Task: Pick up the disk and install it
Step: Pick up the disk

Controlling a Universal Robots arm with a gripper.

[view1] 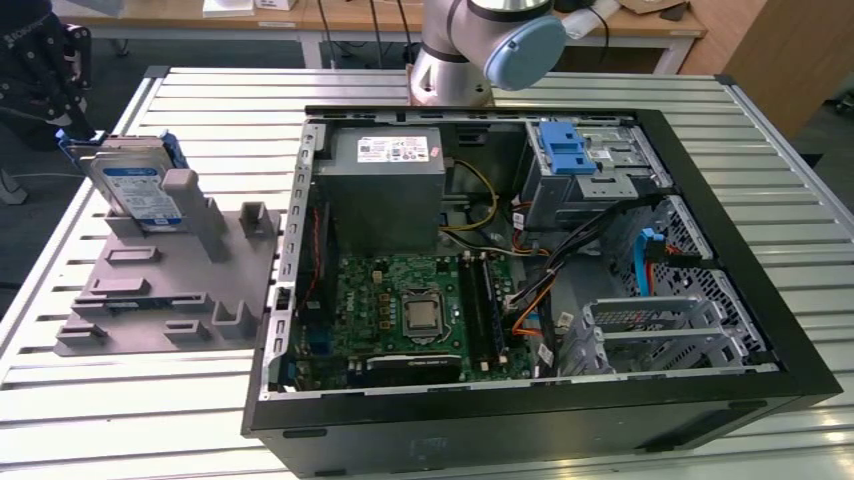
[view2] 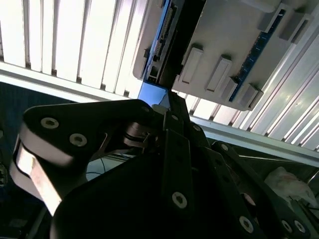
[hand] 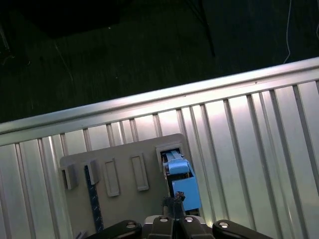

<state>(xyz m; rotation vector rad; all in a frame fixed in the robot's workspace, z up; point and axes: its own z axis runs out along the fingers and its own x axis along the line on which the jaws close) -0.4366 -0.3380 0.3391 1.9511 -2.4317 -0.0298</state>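
The disk (view1: pixel 134 185) stands on edge in a slot at the far end of a grey holder (view1: pixel 160 290) on the slatted table, at the exterior view's left; its label and blue rails show. In the first wrist view I look down on the disk (hand: pixel 177 174) edge-on in the holder (hand: pixel 124 199), with my gripper (hand: pixel 174 221) directly above it and still apart from it. The second wrist view has the gripper's black linkage (view2: pixel 174 149) in front, with the disk's connector edge (view2: pixel 155 47) and the holder (view2: pixel 234 40) beyond it.
An open black computer case (view1: pixel 747 290) lies at the exterior view's right, with a grey power-supply box (view1: pixel 387 185), a motherboard (view1: pixel 407 310) and a silver bay with a blue latch (view1: pixel 574 155). The arm's base (view1: pixel 454 60) stands behind the case. The table edge (hand: pixel 149 102) runs close to the holder.
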